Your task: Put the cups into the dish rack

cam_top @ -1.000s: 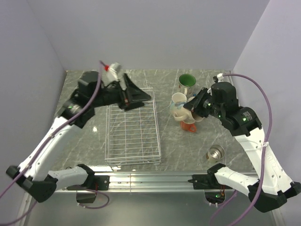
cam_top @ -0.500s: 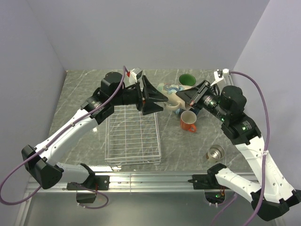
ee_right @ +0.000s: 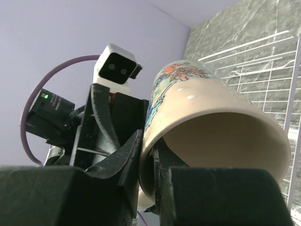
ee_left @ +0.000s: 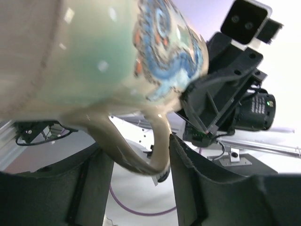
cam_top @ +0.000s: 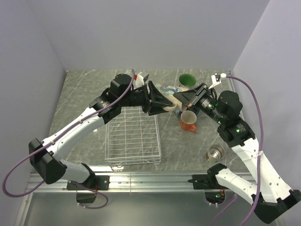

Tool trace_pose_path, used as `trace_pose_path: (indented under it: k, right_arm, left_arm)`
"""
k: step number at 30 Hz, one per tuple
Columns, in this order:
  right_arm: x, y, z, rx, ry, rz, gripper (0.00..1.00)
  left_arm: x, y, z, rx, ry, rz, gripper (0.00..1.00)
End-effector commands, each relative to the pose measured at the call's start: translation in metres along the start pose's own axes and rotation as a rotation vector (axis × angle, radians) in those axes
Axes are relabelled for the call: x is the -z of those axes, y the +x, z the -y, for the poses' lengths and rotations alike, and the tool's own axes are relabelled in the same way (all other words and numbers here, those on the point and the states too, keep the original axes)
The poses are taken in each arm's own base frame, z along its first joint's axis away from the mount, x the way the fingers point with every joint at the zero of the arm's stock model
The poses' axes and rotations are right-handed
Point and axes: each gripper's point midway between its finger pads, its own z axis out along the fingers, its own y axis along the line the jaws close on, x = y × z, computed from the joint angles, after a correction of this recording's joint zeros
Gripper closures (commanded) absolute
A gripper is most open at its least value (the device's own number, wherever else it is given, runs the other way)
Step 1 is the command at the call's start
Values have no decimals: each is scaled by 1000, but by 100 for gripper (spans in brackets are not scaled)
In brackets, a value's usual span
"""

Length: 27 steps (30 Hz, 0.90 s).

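Note:
My right gripper [cam_top: 182, 98] is shut on the rim of the tall beige mug [cam_top: 168, 90], one finger inside and one outside [ee_right: 153, 165]. It holds the mug [ee_right: 211, 117] on its side in the air, right of the dish rack's far end. My left gripper [cam_top: 164, 100] is open, with its jaws on either side of the mug's handle [ee_left: 141, 146]; the right finger is close against the handle [ee_left: 138, 186]. The white wire dish rack [cam_top: 131, 134] holds no cups. The orange-red mug [cam_top: 188, 121], the cream mug with green inside [cam_top: 186, 81] and the small metallic cup [cam_top: 215, 153] stand on the table.
The grey marble table [cam_top: 84, 94] has walls at the back and on both sides. The two arms meet above the rack's far right corner [ee_right: 263, 61]. The blue mugs show only in part.
My left arm has swung right from over the rack's far end to the mug. My right gripper has lifted the beige mug from the cluster and carried it left toward the left gripper.

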Motion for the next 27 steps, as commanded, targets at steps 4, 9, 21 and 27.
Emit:
trace_pose_path:
  k: [4, 9, 21, 27]
  right_arm:
    - [23, -31, -70, 13, -257, 133, 100]
    - [28, -31, -70, 8, -278, 151, 100]
    - [33, -16, -48, -13, -257, 132, 100]
    - [34, -9, -33, -14, -216, 125, 76]
  left_arm:
    - [-6, -9, 8, 0, 10, 42, 48]
    - [-9, -13, 6, -1, 0, 52, 64]
    - [-1, -27, 12, -108, -90, 129, 100]
    - [22, -44, -7, -223, -283, 249, 100]
